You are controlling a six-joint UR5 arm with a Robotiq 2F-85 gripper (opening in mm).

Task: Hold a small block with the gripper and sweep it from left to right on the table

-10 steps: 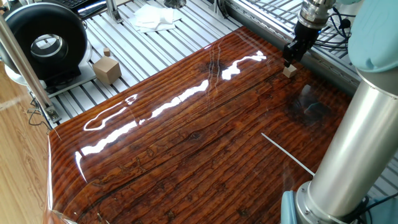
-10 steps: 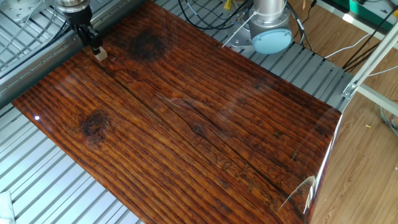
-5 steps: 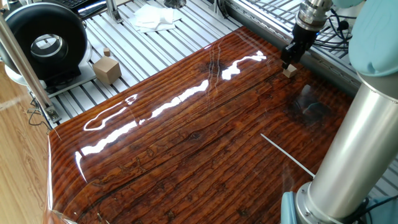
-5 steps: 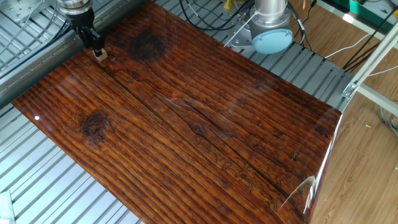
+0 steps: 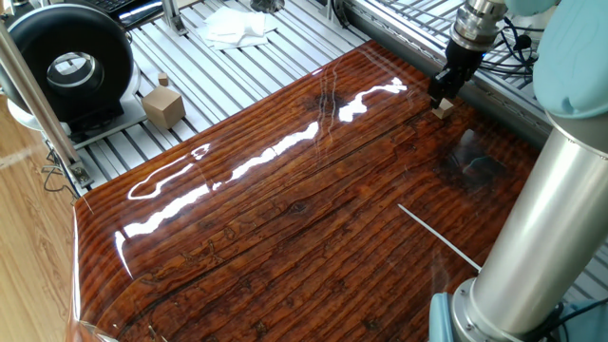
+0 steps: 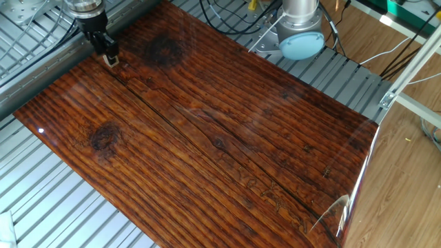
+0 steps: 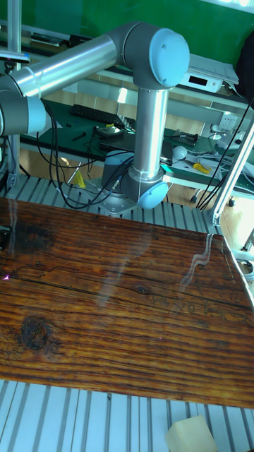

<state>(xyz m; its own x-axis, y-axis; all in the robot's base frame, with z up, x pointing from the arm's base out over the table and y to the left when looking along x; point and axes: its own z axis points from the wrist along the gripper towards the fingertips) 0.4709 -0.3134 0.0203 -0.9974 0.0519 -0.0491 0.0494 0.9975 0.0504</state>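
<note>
**A:** Gripper (image 5: pixel 440 99) first: where is it against a second ago?

**B:** Lower. I have brought my gripper (image 6: pixel 109 56) down over the small block (image 5: pixel 442 111). A second ago the fingertips hung just above the cube; now they reach down around its top, one finger on each side. From either fixed view I cannot tell whether the fingers already press the wood or only flank it.

**A:** And the block itself?

**B:** The small block (image 6: pixel 111 62) has not shifted. It sits flat on the table (image 5: pixel 285 218), near the middle of the edge where the board meets the aluminium frame (image 5: pixel 418 24).

**A:** Anything else changed around it?

**B:** No. The larger cube with a knob (image 5: pixel 162 105) stands on the slats where it was, just beside the black round device (image 5: pixel 66 65), and the white cloth (image 5: pixel 233 27) lies beyond them. In the tall fixed view my arm (image 7: pixel 77 60) reaches off the left edge, so the block and all but a bit of the gripper are out of that picture.
</note>
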